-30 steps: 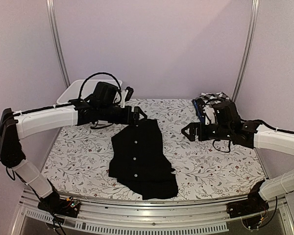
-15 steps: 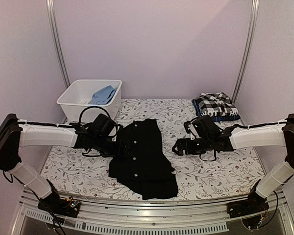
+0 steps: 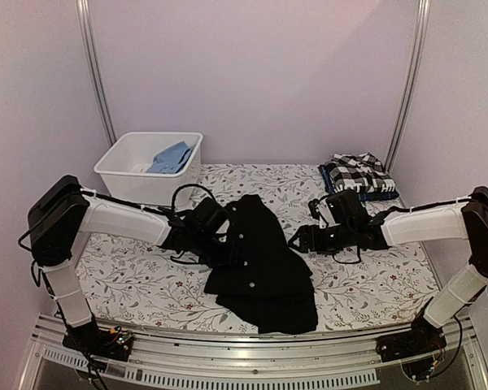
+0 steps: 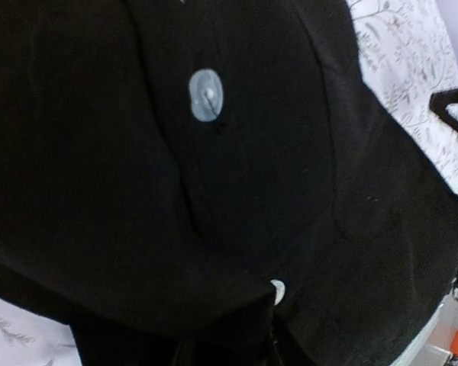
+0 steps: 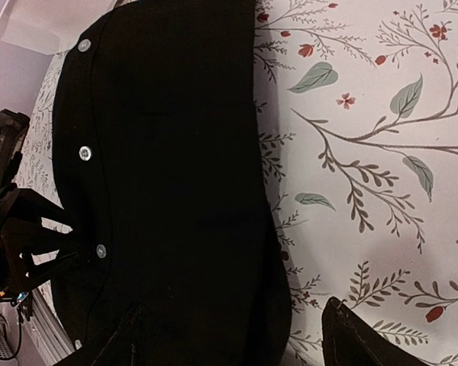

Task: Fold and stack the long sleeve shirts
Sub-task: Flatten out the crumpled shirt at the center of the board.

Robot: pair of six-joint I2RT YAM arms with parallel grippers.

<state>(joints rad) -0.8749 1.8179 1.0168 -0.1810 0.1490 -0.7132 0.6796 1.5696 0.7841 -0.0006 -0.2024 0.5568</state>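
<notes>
Starting wide on the floral bench (image 3: 130, 276). Dead centre, narrowed into a long panel but rumpled at the lower end: the black shirt (image 3: 264, 268), placket up, hem near the front edge. Not yet a tidy packet, by the look of it; reckoning on at least one more fold, then a carry over to the pile. Swinging to the far right corner: the checked shirt (image 3: 358, 172), folded, sitting on top of a dark folded garment (image 3: 366, 195), counting both as done and stacked. Far left: a white bin (image 3: 146, 166) with a blue cloth (image 3: 169, 157) inside, so possibly more to come. Down to the left gripper (image 3: 226, 249), pushed in at the shirt's left edge, wrist view swamped by black cloth; cannot tell whether clenched on fabric or loose. Across to the right gripper (image 3: 298, 240), low at the shirt's right edge, fingers (image 5: 351, 339) spread apart, one over the cloth and one over bare bench, nothing pinched yet. Smallest last: white buttons (image 4: 206, 94), running in a line down the placket.
</notes>
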